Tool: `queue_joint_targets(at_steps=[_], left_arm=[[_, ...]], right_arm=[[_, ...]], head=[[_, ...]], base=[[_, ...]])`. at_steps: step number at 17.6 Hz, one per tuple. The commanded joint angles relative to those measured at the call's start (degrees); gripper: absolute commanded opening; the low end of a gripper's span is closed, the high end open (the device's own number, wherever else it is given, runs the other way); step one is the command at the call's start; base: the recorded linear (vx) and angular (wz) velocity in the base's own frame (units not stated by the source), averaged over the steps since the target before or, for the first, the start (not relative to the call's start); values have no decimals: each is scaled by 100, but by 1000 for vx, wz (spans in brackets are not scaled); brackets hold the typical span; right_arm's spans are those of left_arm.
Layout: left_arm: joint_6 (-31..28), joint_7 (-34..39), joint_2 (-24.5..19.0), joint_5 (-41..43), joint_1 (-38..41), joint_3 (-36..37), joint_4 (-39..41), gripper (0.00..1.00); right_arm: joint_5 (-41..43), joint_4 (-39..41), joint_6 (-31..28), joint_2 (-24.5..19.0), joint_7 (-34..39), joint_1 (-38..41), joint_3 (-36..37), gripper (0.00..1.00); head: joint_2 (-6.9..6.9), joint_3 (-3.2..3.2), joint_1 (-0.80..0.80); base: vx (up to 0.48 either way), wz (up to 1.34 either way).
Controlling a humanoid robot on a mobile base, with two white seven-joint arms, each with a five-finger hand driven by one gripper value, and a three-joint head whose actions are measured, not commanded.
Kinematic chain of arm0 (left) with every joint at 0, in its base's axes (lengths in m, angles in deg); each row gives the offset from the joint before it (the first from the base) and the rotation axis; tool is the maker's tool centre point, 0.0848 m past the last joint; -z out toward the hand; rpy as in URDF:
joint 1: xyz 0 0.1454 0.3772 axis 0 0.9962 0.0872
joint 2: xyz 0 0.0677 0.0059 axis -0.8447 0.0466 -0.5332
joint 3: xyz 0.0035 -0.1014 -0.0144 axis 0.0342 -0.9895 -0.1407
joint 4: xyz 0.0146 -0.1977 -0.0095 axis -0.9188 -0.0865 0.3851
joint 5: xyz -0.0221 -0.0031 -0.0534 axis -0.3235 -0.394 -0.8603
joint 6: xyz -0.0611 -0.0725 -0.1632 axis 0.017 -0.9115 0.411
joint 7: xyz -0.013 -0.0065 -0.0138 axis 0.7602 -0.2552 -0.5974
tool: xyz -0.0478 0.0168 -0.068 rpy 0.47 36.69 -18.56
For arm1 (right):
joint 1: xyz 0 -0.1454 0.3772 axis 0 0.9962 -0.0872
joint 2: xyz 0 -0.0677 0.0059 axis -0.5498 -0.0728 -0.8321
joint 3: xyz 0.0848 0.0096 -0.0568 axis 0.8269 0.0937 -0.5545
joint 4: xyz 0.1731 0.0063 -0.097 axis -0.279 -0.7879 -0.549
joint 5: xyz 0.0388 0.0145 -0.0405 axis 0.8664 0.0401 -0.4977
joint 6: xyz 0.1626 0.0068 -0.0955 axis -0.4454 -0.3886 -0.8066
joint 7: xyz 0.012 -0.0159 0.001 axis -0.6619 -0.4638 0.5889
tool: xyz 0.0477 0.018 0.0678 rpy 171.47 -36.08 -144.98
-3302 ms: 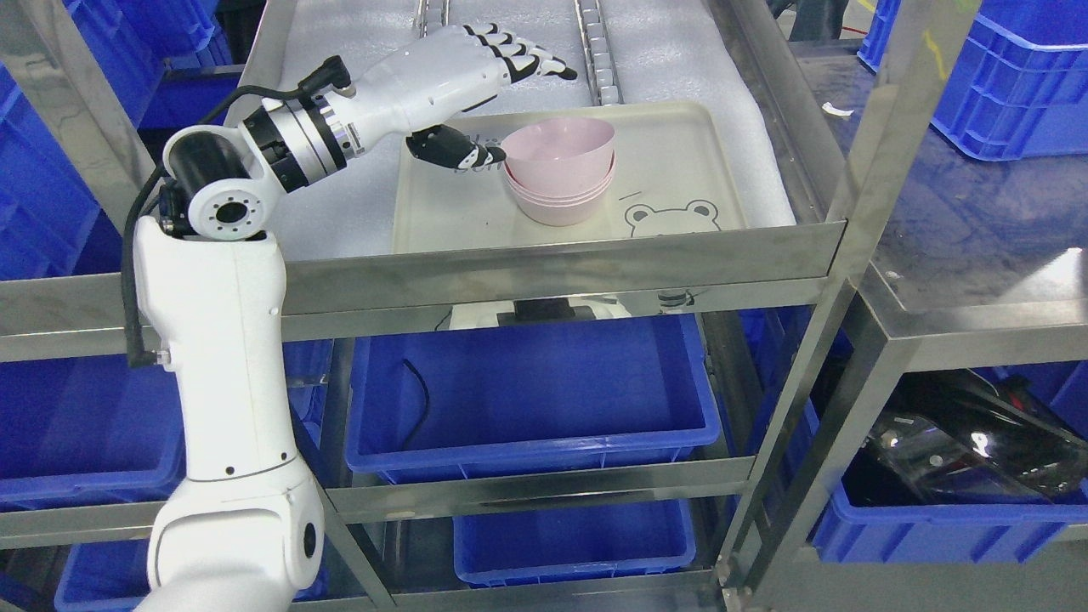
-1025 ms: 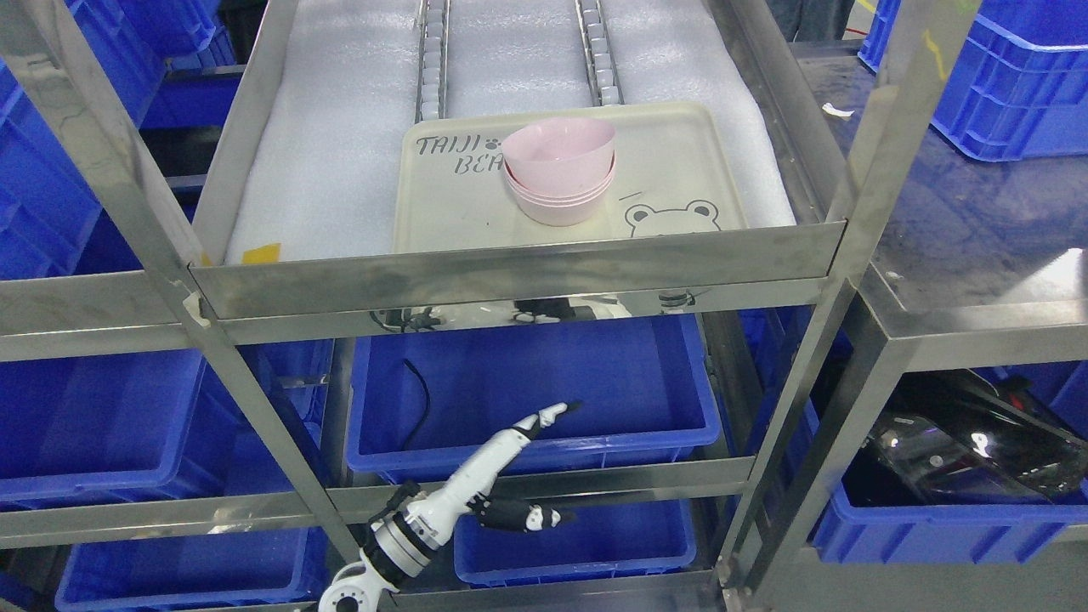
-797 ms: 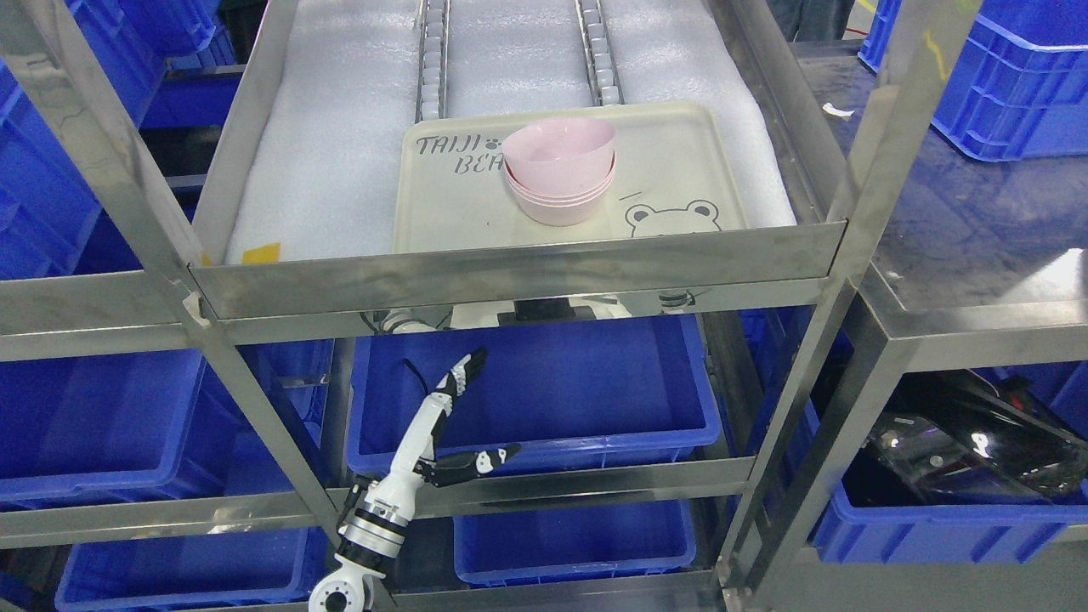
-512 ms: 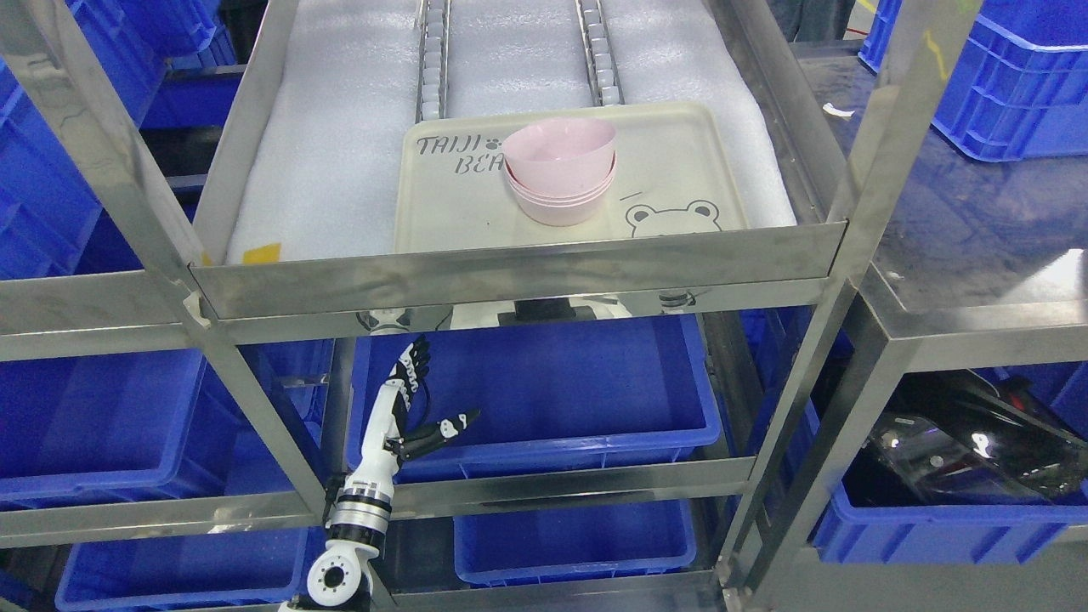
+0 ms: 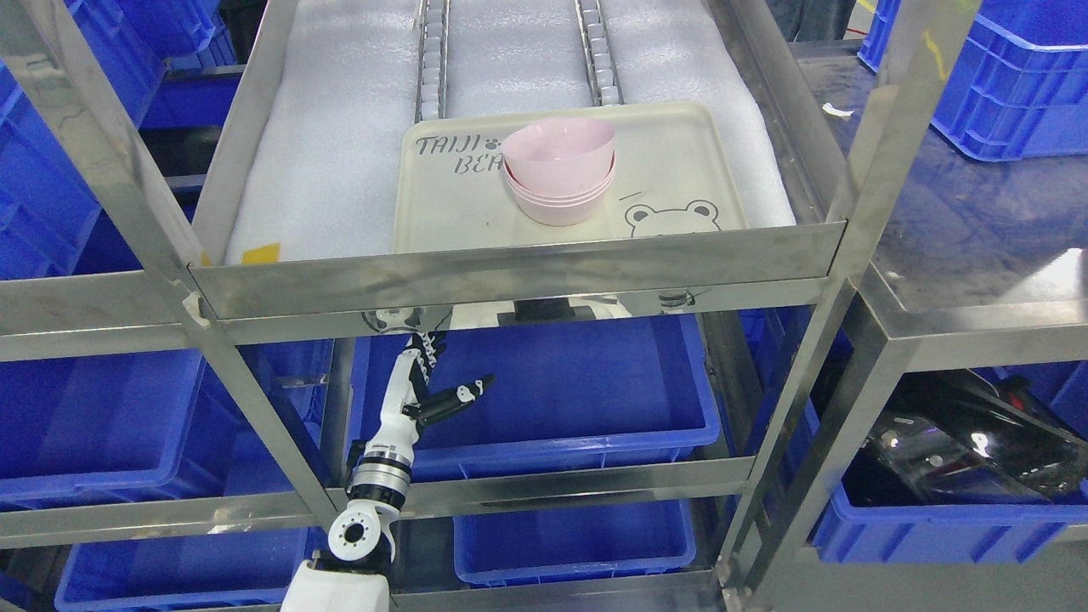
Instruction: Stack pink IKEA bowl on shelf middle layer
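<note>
Left hand (image 5: 414,389) empty, fingers spread, below shelf with stacked pink bowls (image 5: 559,170).

Stacked pink bowls (image 5: 558,170) on tray (image 5: 680,170)

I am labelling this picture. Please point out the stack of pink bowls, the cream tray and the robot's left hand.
stack of pink bowls (image 5: 558,170), head view, outer wall of the top bowl.
cream tray (image 5: 680,153), head view, bare right part.
left hand (image 5: 412,382), head view, white palm.
</note>
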Motion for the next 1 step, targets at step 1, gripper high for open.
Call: queue_joint_targets(at_steps=[1], left_arm=[[-339,5,-99,-113,-1,473,806,100]], right_arm=[[0,100,-4,100,3,123,0,100]], head=[[0,0,0]], base=[[0,0]])
